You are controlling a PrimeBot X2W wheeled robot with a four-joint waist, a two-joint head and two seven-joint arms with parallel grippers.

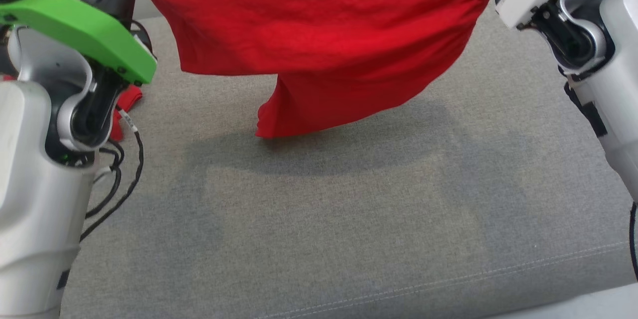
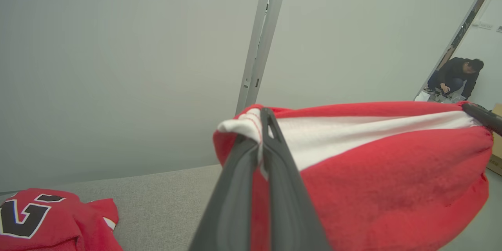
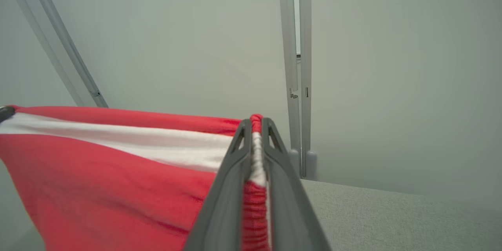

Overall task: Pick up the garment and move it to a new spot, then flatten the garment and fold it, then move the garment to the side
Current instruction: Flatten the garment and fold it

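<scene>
Hanging garment [image 1: 324,25]: a red knit piece with a white band along its top edge, held up between the two grippers above the grey upholstered surface. Its body sags in a wide curve, and one lower corner droops to a point over the middle of the surface. Whether that corner touches the fabric below cannot be told.
Left gripper [image 2: 257,133]: clamped fully closed on the garment's top corner on the robot's left, with the white band bunched between its two dark fingers.
Right gripper [image 3: 257,125]: closed almost all the way on the opposite top corner, with a narrow ridge of red and white cloth pinched between its fingers.
Top edge: pulled fairly straight, the white band running from one grip to the other. In the left wrist view the other arm's dark finger shows at the band's far end.
Grey upholstered surface [image 1: 349,239]: woven grey fabric with a stitched double seam along its near edge. A soft shadow lies under the hanging cloth.
Second jersey [image 2: 47,219]: red with a black numeral outlined in white, lying crumpled on the surface at the robot's left, well apart from the held garment.
Green cover [image 1: 84,35]: sits on the left arm near the wrist, with black cables [image 1: 119,179] looping below it.
Wall: pale grey panels joined by a metal post, behind the surface.
Person [image 2: 455,78]: crouching far off in dark clothing, past the wall's right end in the left wrist view.
</scene>
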